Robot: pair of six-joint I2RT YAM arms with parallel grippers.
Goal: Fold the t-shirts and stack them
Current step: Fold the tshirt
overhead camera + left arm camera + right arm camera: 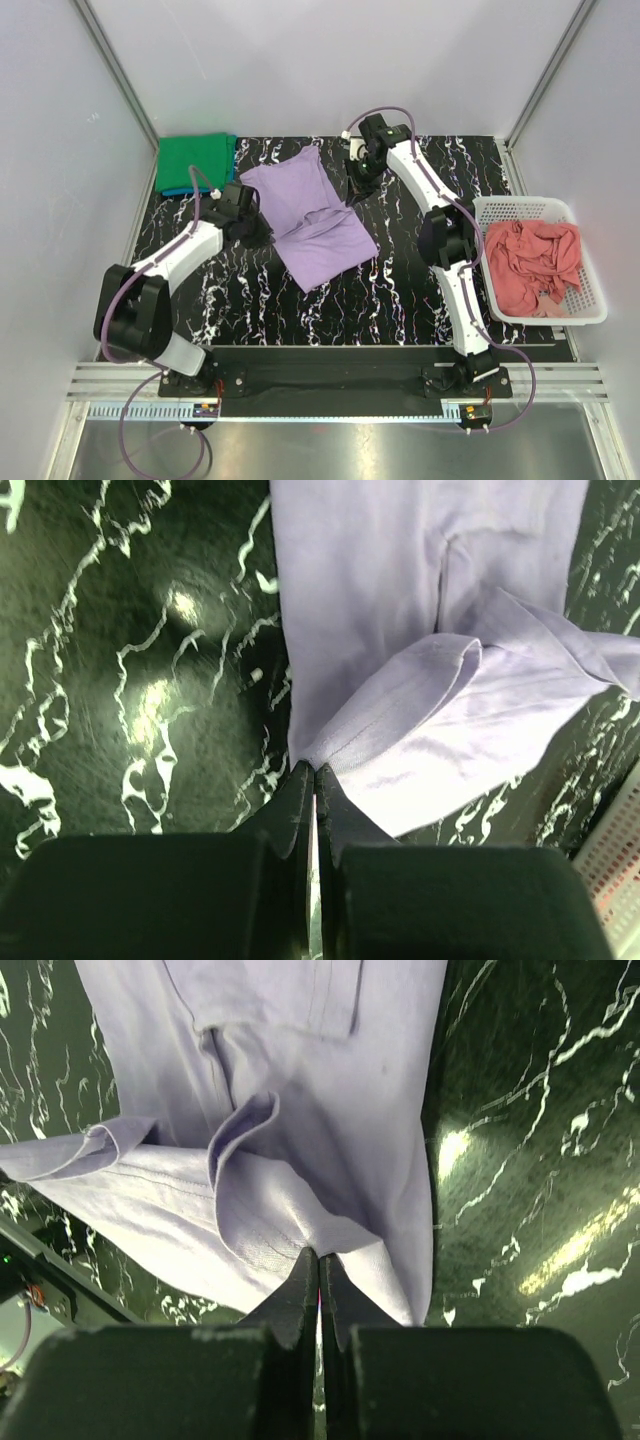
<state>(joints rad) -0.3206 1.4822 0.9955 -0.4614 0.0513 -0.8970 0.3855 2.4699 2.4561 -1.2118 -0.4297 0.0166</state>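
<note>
Two of the four t-shirts look done: the green t-shirt point(195, 162) lies folded at the far left corner of the table point(400, 290), with a sliver of the blue t-shirt point(178, 191) showing under its near edge, so a stack seems begun there. The light purple t-shirt point(312, 215) is the one in hand. It lies mid-table, partly doubled over, its hem drawn across its middle and its edges not yet squared. The left gripper point(315, 772) is clenched on the hem at the shirt's left side. The right gripper point(319, 1257) is likewise pinched tight on a fold of the cloth at the far right side. Judging by this, the purple shirt is mid-fold and has yet to join the stack. The salmon pink t-shirt point(530, 262) sits crumpled in the white basket point(590, 312) at the right edge — untouched, by the look of it.

The table is black with white marble veining, glossy enough to throw bright glare in both wrist views. Plain pale walls point(350, 60) close in the far side and both flanks, with slanting metal posts point(115, 60) at the corners, and a ridged metal rail point(330, 385) runs along the near edge, where the arm bases are bolted.
</note>
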